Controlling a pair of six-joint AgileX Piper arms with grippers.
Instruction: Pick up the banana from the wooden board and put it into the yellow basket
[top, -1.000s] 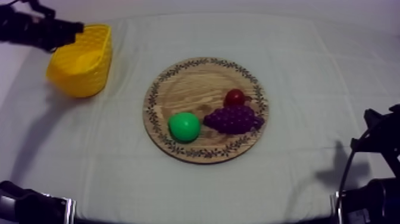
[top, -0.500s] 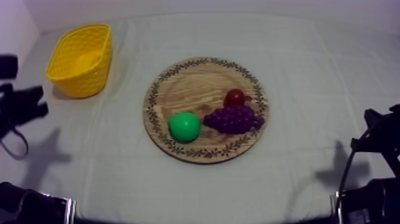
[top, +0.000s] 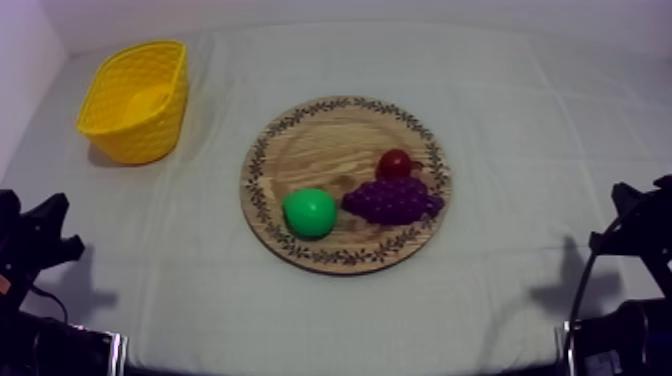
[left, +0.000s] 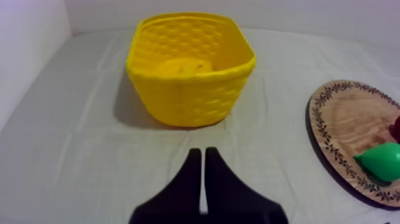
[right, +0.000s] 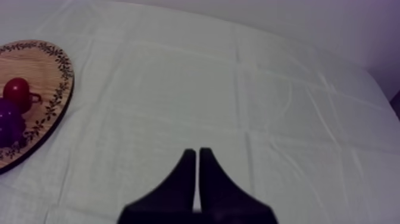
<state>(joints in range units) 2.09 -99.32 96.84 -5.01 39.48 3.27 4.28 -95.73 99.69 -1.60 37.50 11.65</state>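
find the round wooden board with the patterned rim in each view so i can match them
top view: round wooden board at centre, right of the yellow basket.
left wrist view: beside the basket, green pear on it.
right wrist view: under the small red fruit and purple grapes.
shared landmark: its dark leaf-patterned rim.

The banana (left: 181, 67) lies half hidden behind the near wall of the yellow basket (left: 190, 98), hard to tell from its weave, while the wooden board (left: 351, 119), the pear (left: 380, 162) and, in the right wrist view, the grapes (right: 9, 122) are cut by picture edges.
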